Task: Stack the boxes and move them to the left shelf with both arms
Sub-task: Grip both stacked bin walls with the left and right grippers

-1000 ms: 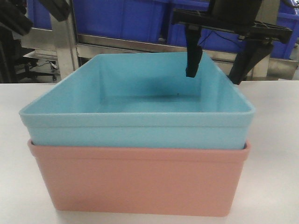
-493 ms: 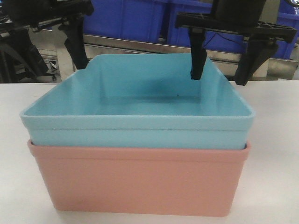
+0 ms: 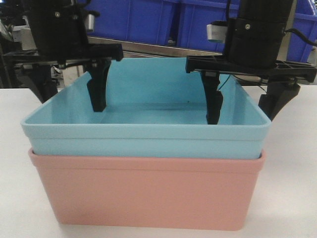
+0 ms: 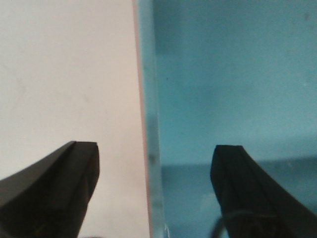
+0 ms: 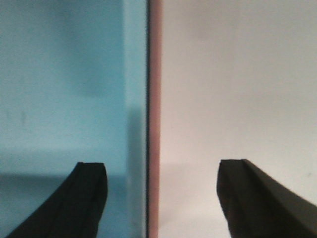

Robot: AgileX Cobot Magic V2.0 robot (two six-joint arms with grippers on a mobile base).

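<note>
Nesting on the bench [image 3: 292,163]: one blue box [image 3: 148,139] inside one pink box [image 3: 148,193]; left gripper [image 3: 72,97] and right gripper [image 3: 241,114] spread wide, straddling its rims.

The left gripper [image 3: 72,100] and right gripper [image 3: 241,115] are matte black, with tapered wedge fingers [image 3: 97,91] under flat crossbars [image 3: 247,67]. Each wrist [image 3: 255,29] carries a small silver block [image 3: 216,32], with thin cables [image 3: 299,33] at upper right.

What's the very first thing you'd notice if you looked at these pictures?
The big turquoise box nested inside the pink box, in the middle of the white table, grabs the eye first. Next come two black grippers: the left gripper and the right gripper each hang open over a side wall of the turquoise box, one finger inside and one outside. Dark blue bins sit behind.
</note>
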